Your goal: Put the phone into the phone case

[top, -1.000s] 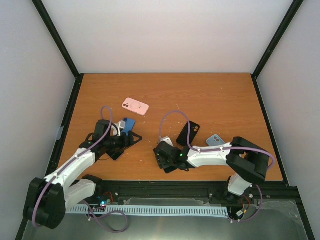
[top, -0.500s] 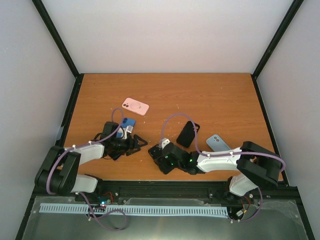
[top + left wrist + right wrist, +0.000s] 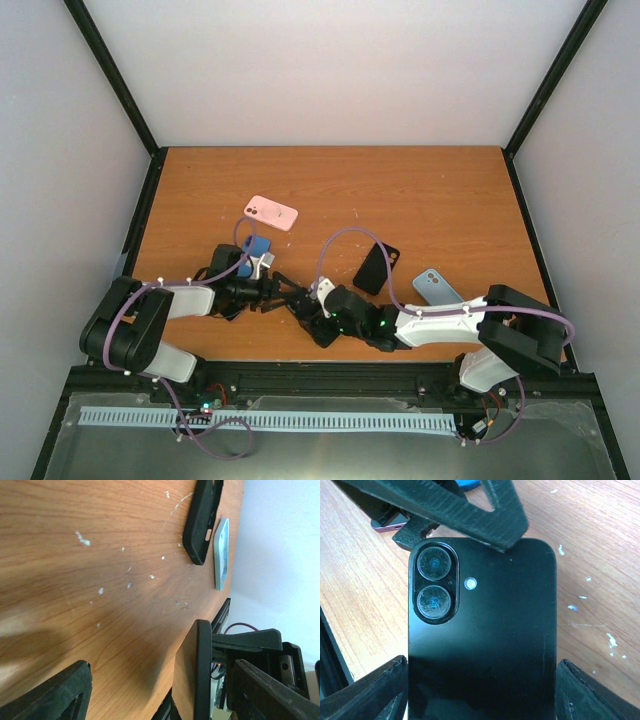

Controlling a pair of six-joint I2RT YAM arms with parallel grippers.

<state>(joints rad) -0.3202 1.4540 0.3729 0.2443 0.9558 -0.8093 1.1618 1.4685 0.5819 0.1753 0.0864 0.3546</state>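
Observation:
My right gripper (image 3: 482,687) is shut on the black phone (image 3: 485,625), one finger on each long edge, with the phone's back and twin cameras facing the wrist camera. In the top view the right gripper (image 3: 312,316) sits near the table's front edge. My left gripper (image 3: 288,296) is open right beside it. In the left wrist view the phone (image 3: 192,680) stands edge-on between the wide-open jaws of the left gripper (image 3: 160,692), close to the right finger. The black phone case (image 3: 375,267) lies behind the right arm and also shows in the left wrist view (image 3: 202,520).
A grey-blue case (image 3: 437,287) lies right of the black case and shows in the left wrist view (image 3: 221,555). A pink phone (image 3: 271,212) lies further back on the left. A blue item (image 3: 256,250) lies beside the left arm. A black rail (image 3: 400,378) runs along the front edge.
My left arm has dropped low and reached right, bringing its open jaws around the phone. My right gripper has carried the phone left to meet it.

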